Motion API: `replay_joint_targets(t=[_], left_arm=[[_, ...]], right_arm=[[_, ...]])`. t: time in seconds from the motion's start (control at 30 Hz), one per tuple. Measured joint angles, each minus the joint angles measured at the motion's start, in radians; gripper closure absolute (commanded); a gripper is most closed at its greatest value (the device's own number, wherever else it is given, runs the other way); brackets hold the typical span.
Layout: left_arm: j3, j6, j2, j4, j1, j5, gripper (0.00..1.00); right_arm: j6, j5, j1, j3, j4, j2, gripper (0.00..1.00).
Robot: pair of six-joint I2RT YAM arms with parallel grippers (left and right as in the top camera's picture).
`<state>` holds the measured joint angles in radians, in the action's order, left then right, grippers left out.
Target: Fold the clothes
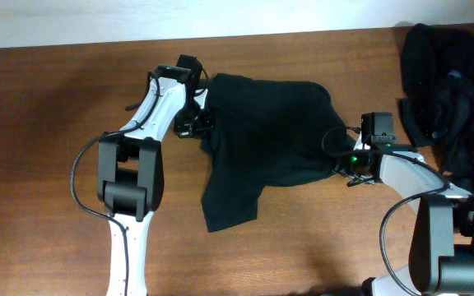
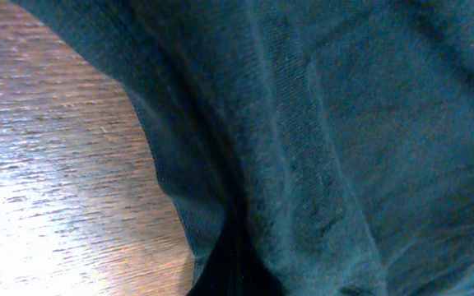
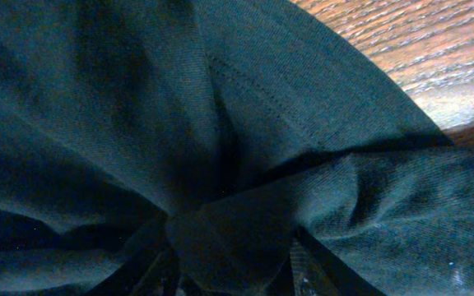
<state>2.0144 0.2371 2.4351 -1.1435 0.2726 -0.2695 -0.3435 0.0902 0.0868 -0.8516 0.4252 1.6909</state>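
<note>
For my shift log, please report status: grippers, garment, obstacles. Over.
Left gripper shut on black garment, left edge. Right gripper part open at its right edge. Garment crumpled, not yet folded. Clothes pile far right, apart.

T-shirt (image 1: 270, 131) is plain black, the other clothes pile (image 1: 443, 90) is black too, and the tabletop (image 1: 48, 123) is brown woodgrain.

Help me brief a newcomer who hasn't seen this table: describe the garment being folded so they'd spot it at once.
On the brown wooden table, look at the middle. The black garment lies there alone, loosely spread, with the left end effector and right end effector at its side edges; the other black clothes sit heaped at the right edge.
</note>
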Motion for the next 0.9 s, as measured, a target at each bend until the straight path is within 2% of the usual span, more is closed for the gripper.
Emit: replay_joint_targets(t=[0.33,0.6,0.9], left_arm=[[-0.007,0.011,-0.006,-0.066,-0.01,0.043,1.0],[-0.005,0.014,-0.006,-0.129,-0.095,0.079,1.0],[0.145,0.014,0.024,-0.238,-0.204,0.257,0.99]], right_arm=[[0.001,0.0,0.001,0.0,0.0,-0.001,0.52],[0.001,0.001,0.001,0.0,0.0,-0.001,0.52],[0.0,0.001,0.001,0.0,0.0,-0.001,0.52]])
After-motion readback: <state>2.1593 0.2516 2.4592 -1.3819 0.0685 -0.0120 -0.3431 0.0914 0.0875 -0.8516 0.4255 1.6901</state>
